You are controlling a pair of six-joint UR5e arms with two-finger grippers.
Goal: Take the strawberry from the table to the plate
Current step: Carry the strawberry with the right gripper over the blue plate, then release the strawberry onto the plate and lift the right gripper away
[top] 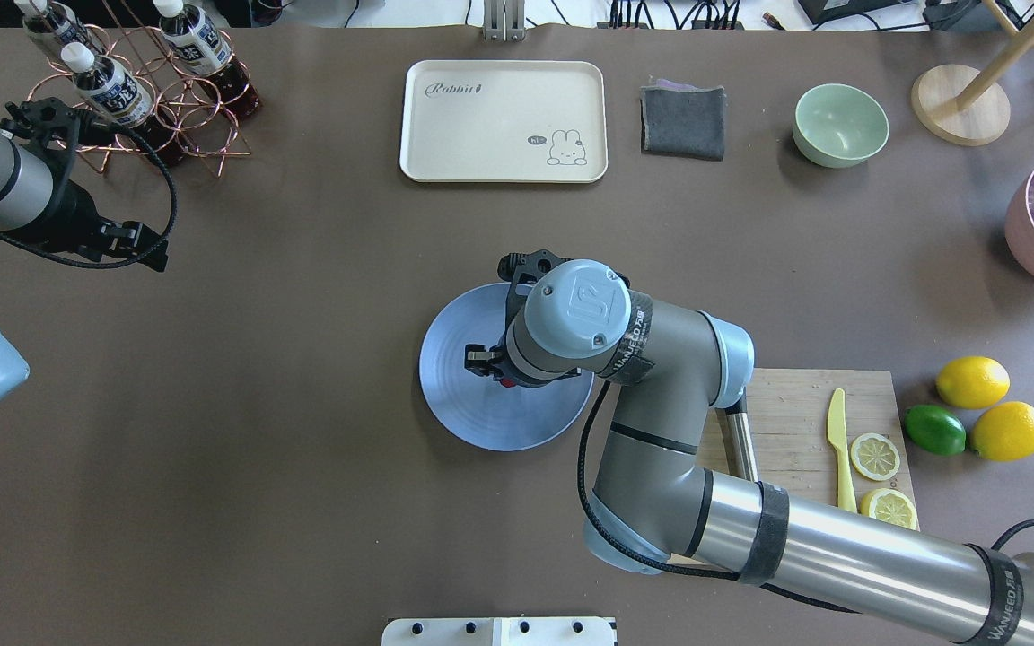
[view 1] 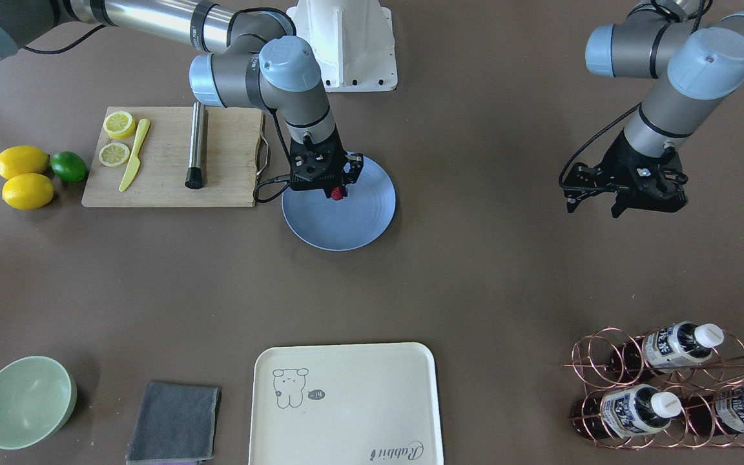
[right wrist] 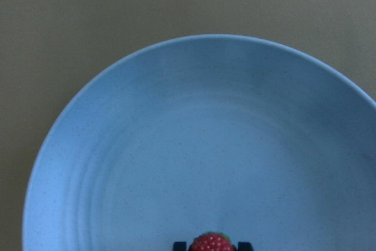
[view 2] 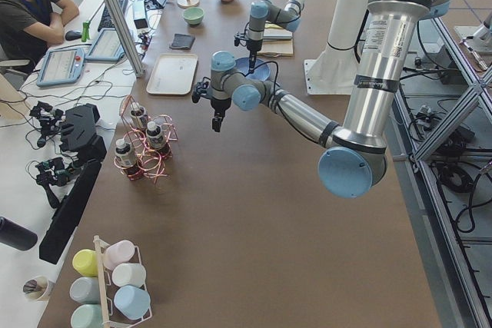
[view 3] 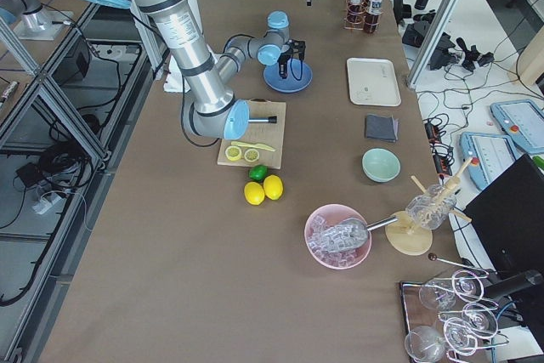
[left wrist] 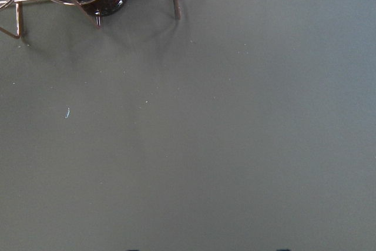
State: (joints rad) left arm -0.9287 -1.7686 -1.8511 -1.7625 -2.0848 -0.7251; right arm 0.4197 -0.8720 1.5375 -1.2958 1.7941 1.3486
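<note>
The small red strawberry (view 1: 336,192) is held between the fingertips of my right gripper (view 1: 338,188), which is shut on it just over the light-blue plate (view 1: 352,223). In the right wrist view the strawberry (right wrist: 210,243) shows at the bottom edge between two dark fingertips (right wrist: 179,244), with the plate (right wrist: 194,145) filling the frame below. From overhead the wrist hides most of the gripper, and only a red speck of the strawberry (top: 506,381) shows over the plate (top: 459,377). My left gripper (view 1: 624,197) hangs open and empty over bare table (view 1: 507,271), far from the plate.
A wooden cutting board (view 1: 172,161) with lemon slices, a yellow knife and a metal tool lies close beside the plate. Two lemons (view 1: 23,177) and a lime sit beyond it. A cream tray (view 1: 346,407), grey cloth (view 1: 175,423), green bowl (view 1: 23,400) and bottle rack (view 1: 669,387) line the far edge.
</note>
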